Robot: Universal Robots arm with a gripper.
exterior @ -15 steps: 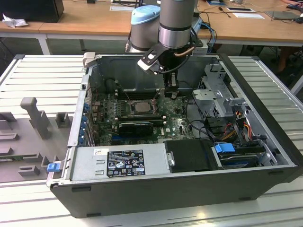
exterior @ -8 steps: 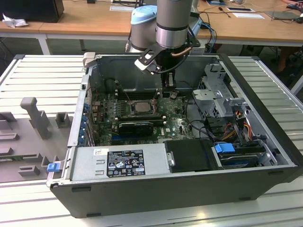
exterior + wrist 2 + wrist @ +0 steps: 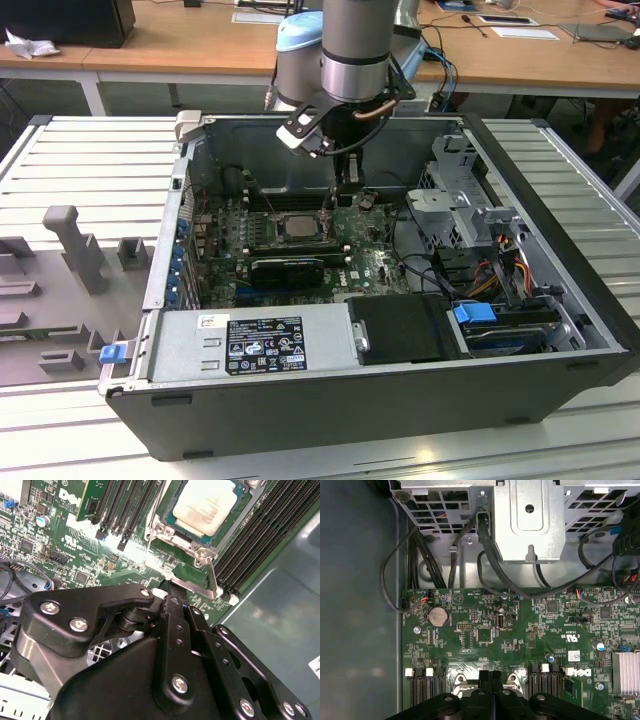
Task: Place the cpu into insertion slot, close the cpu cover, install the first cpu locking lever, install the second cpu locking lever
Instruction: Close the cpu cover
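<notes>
Inside an open computer case [image 3: 330,400], the gripper [image 3: 331,208], fingers [image 3: 176,611] pressed together on nothing visible, hangs just beside the cpu [image 3: 297,226], which lies seated and flat with the cpu cover [image 3: 241,516] still open, at about eight o'clock from the fingertips in the exterior view.

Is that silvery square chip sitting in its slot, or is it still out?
In. The chip lies flat, sunk level into the green board, with the grey metal frame around its edges.
</notes>
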